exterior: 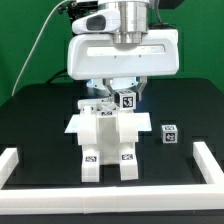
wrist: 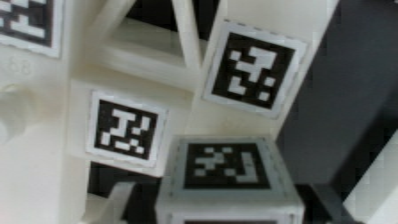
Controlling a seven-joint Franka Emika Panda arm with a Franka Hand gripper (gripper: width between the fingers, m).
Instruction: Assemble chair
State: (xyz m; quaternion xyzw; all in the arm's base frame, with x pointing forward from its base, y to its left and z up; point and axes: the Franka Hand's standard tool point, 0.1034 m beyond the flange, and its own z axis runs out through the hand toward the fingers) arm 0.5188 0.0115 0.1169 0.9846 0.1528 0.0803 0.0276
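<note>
I see the black table (exterior: 45,115), edged by a white rail (exterior: 10,165). The robot arm (exterior: 122,50) hangs over the far middle. Below it the chair (exterior: 100,128) stands mid-table, a flat slab with two bars (exterior: 90,145) reaching toward the near edge. A small cube (exterior: 170,135) sits apart on the exterior view's right. The gripper (exterior: 120,95) is low at the chair's far end, holding a tagged piece (exterior: 127,100). It is clamped. The wrist view shows the gripper's fingers and tagged white parts (wrist: 249,70), close up.

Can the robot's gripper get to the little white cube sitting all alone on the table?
Probably yes. The little cube sits alone on the black table, to the exterior view's right of the chair, with nothing on or against it. The gripper hangs over the chair.
</note>
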